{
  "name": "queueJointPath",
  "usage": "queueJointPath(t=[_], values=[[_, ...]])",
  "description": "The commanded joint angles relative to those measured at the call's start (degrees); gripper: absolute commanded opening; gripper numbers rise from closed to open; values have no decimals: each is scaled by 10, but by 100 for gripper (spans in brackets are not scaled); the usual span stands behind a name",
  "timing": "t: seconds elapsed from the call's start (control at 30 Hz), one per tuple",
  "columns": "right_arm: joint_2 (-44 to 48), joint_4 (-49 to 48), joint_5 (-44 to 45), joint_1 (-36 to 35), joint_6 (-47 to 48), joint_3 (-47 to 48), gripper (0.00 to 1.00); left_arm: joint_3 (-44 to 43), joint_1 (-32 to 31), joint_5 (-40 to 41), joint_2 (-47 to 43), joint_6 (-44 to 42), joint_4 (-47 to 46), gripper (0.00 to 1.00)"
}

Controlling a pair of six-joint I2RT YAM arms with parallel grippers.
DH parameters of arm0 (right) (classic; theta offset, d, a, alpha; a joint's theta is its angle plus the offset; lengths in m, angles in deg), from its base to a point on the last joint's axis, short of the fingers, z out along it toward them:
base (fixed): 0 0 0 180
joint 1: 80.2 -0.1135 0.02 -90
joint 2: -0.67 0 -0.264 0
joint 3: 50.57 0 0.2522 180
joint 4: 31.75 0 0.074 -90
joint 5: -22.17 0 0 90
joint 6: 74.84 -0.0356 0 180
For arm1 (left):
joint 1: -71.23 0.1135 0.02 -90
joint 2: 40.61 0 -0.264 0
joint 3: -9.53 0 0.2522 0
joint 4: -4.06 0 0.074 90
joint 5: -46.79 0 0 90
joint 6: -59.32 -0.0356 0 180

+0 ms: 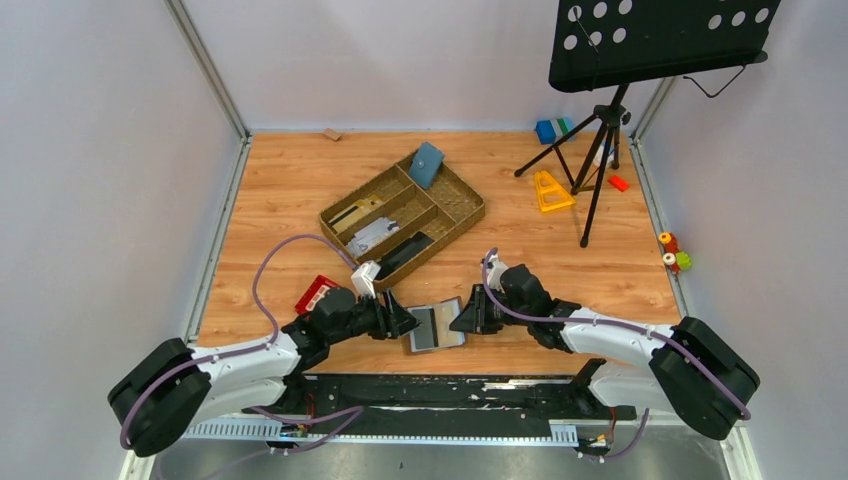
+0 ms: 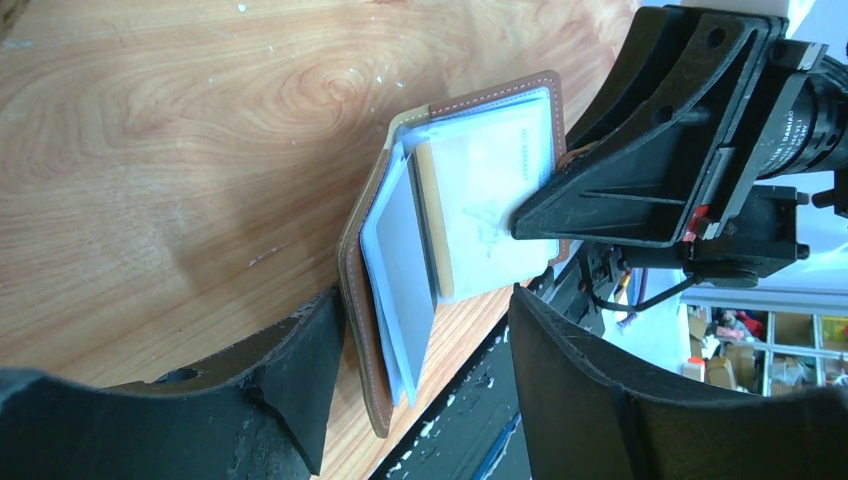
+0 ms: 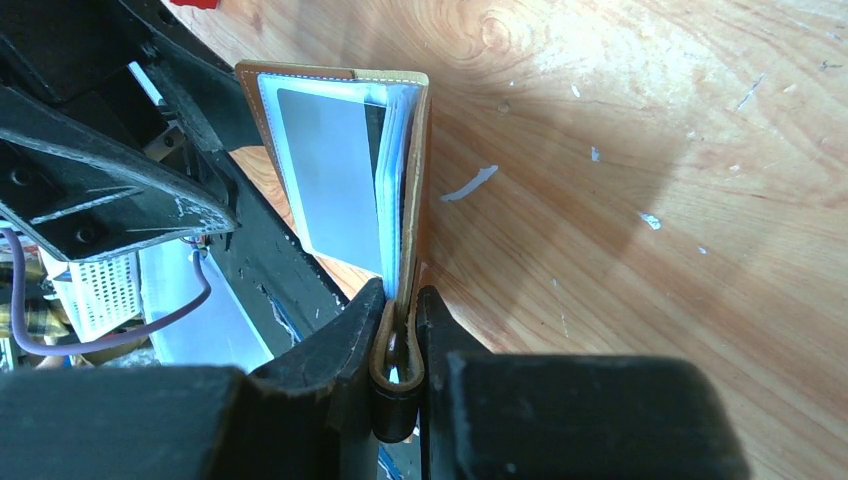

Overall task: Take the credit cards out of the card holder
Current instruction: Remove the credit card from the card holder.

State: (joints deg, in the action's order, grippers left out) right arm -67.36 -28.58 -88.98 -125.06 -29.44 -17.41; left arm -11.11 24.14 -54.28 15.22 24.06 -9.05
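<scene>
The two arms meet over the near edge of the wooden desk (image 1: pixel 560 260), and the card holder (image 2: pixel 480 190) lies open just between them. The right gripper (image 3: pixel 400 310) is closed tight on the brown cover of the holder, at the edge where the small closing tab (image 3: pixel 397 365) sits. The rest of the holder stretches away in front of its fingertips. The left gripper (image 2: pixel 425 300) is spread wide and holds nothing. The free half of the holder, with its clear sleeves (image 2: pixel 395 260), stands up directly ahead of it. A pale card (image 2: pixel 490 180) shows through the sleeve on the far side, close to the right gripper.

I judge the step in hand is to take out one card. To do it well, the right gripper should only pin the cover and not pull. The left gripper should narrow first, then come to the mouth of one sleeve and pinch the card edge alone, not the plastic. On which side the sleeves open I cannot tell, so there is a risk that the whole holder is dragged along with the card.
</scene>
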Motion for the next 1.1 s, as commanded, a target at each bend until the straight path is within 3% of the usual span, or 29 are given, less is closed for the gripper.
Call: queueJointPath(t=[0.0,0.2,0.33,0.47,0.53,0.67,0.77,0.93,1.07], values=[[14,-44,-11,0,-10,0,1,1,5,-19,21,13,-59,68],[21,-41,-17,0,-13,6,1,-6,5,-26,46,5,-67,50],[19,-42,-24,1,-16,10,1,-7,5,-40,66,5,-96,16],[24,-37,-16,2,-17,8,2,-11,5,-40,71,-2,-88,2],[31,-13,1,3,-10,9,8,-14,5,-36,67,-6,-73,0],[40,80,43,13,35,35,36,-16,5,-23,48,-11,-38,0],[70,132,64,21,65,45,46,-17,5,-19,31,-12,-23,0],[141,203,99,24,103,79,45,-35,5,-11,1,-27,35,0],[168,183,53,22,108,83,40,-49,5,-23,-18,-29,52,0]])
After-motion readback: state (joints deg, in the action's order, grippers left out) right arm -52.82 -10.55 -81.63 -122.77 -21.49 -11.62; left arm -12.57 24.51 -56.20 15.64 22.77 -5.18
